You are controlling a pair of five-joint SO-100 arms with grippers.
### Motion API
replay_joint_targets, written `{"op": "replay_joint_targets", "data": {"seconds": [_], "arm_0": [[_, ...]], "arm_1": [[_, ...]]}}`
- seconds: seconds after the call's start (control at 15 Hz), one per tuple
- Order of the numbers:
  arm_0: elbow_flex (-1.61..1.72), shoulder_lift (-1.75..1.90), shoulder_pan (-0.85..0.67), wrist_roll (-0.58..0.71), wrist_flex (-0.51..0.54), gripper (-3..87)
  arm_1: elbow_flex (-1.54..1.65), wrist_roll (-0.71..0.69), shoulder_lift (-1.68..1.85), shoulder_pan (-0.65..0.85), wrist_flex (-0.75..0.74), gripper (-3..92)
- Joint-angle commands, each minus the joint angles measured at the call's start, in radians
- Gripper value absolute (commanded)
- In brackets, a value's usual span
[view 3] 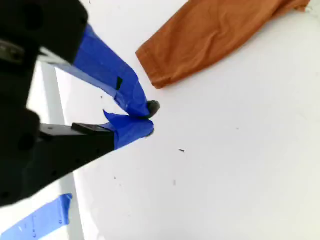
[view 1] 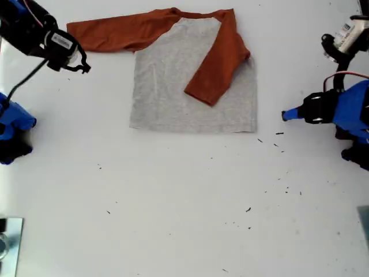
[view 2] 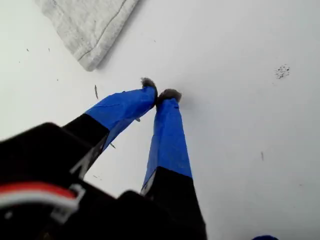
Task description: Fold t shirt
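Shirt (view 1: 193,81) flat on the table (view 1: 173,202), one sleeve folded across it.
My first gripper (view 2: 161,93) near its hem corner, my second gripper (view 3: 149,119) near its outstretched cuff, both pressed together, empty.

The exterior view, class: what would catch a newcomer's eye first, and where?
The t shirt stands out near the top of the exterior view, grey body flat on the white table. One rust-orange sleeve is folded across the body; the other stretches toward the exterior view's left. An arm waits at each side edge.
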Motion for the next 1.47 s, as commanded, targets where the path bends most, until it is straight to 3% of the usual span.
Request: {"op": "replay_joint_targets", "data": {"seconds": [0.0, 0.07, 0.2, 0.4, 0.67, 0.8, 0.93, 1.0, 1.2, 1.4], "arm_0": [[-0.086, -0.069, -0.11, 0.107, 0.003, 16.9], [-0.114, -0.133, -0.114, 0.133, 0.005, 24.6], [-0.181, -0.33, -0.12, 0.152, 0.006, 30.0], [-0.313, -0.612, -0.135, 0.202, 0.0, 31.2], [-0.304, -0.693, -0.216, 0.233, -0.097, 30.2], [-0.281, -0.744, -0.273, 0.278, -0.164, 23.9], [-0.229, -0.753, -0.302, 0.279, -0.235, 4.6], [-0.216, -0.755, -0.305, 0.281, -0.249, 1.4], [-0.16, -0.624, -0.242, 0.258, -0.244, 0.0], [-0.156, -0.298, -0.017, 0.109, -0.209, -0.1]], "arm_1": [[0.044, -0.015, 0.009, -0.009, -0.002, 3.5], [0.046, -0.017, 0.009, -0.009, -0.002, 3.5], [0.046, -0.018, 0.011, -0.012, -0.002, 3.5], [0.046, -0.018, 0.012, -0.018, -0.002, 3.5], [0.046, -0.018, 0.012, -0.032, -0.002, 3.5], [0.046, -0.017, 0.012, -0.041, -0.002, 3.5], [0.046, -0.017, 0.012, -0.044, -0.002, 3.5], [0.046, -0.017, 0.012, -0.044, -0.002, 3.5], [0.046, -0.014, 0.012, -0.043, -0.002, 3.5], [0.046, -0.014, 0.012, -0.037, -0.002, 3.5]]}}
